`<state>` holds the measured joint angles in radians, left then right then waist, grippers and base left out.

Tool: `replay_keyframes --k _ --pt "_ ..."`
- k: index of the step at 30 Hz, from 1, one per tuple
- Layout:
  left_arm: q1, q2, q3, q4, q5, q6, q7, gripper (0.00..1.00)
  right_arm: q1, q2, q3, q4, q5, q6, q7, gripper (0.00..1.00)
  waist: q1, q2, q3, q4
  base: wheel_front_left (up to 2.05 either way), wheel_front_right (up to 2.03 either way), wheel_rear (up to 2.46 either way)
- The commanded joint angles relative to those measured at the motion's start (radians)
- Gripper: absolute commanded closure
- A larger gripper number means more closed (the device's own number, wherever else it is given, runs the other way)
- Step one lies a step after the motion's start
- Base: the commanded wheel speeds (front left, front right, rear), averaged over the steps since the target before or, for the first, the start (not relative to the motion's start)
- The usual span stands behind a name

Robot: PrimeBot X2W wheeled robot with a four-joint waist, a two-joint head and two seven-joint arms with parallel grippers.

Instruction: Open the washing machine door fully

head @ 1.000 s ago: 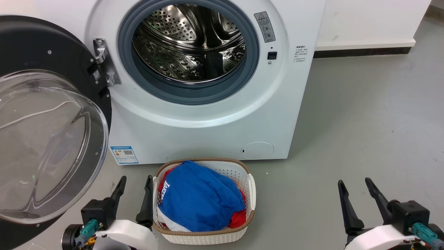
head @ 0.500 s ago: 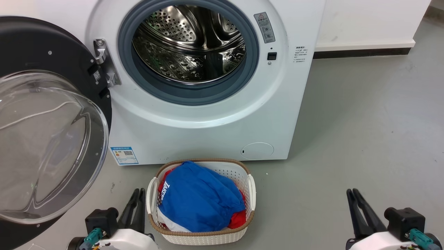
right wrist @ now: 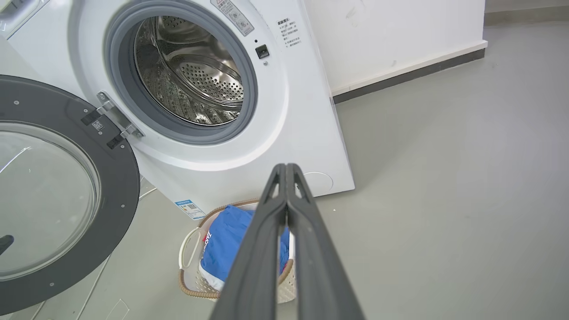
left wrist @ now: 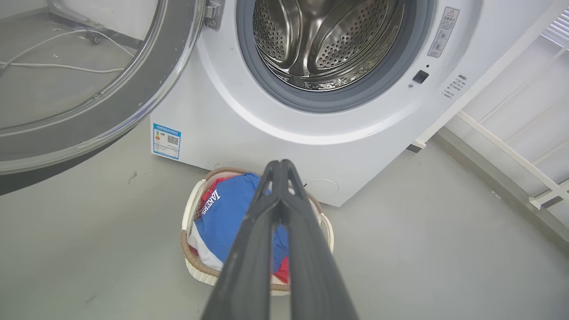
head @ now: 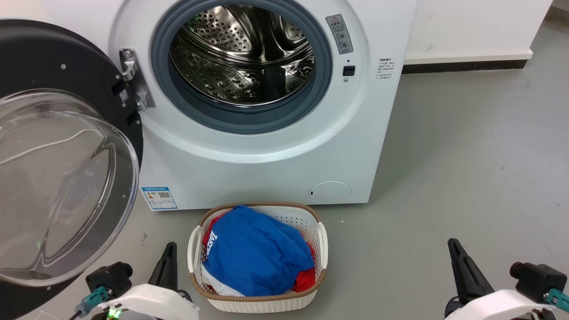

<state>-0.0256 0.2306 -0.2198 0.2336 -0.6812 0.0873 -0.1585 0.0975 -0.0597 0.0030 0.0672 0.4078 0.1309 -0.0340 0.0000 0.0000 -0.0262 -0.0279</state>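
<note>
With left end effector (left wrist: 281,166) and right end effector (right wrist: 286,169) clenched empty, risk of knocking the door (head: 66,62) at left shut.

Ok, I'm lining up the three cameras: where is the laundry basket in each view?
Head view: laundry basket at bottom centre, before the washing machine.
Left wrist view: basket at lower centre, partly behind the shut left gripper.
Right wrist view: basket at bottom, left of centre, partly behind the shut right gripper.
Shared landmark: the blue label sticker, up-left of the basket.
</note>
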Motion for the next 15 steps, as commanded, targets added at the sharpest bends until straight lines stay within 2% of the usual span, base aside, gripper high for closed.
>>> replay_keyframes --k 1,15 --pt "-0.032 -0.005 0.020 -0.011 -0.040 -0.011 0.011 1.00 -0.035 -0.009 -0.002 -0.006 0.056 0.000 0.003 1.00 0.0000 0.0000 0.000 0.000 0.00 0.00 0.00" --pt "-0.043 -0.037 0.079 -0.008 -0.203 -0.050 0.059 1.00 -0.068 -0.017 -0.009 0.026 0.279 0.000 0.017 1.00 0.0000 0.0000 0.004 0.004 0.00 0.00 0.00"
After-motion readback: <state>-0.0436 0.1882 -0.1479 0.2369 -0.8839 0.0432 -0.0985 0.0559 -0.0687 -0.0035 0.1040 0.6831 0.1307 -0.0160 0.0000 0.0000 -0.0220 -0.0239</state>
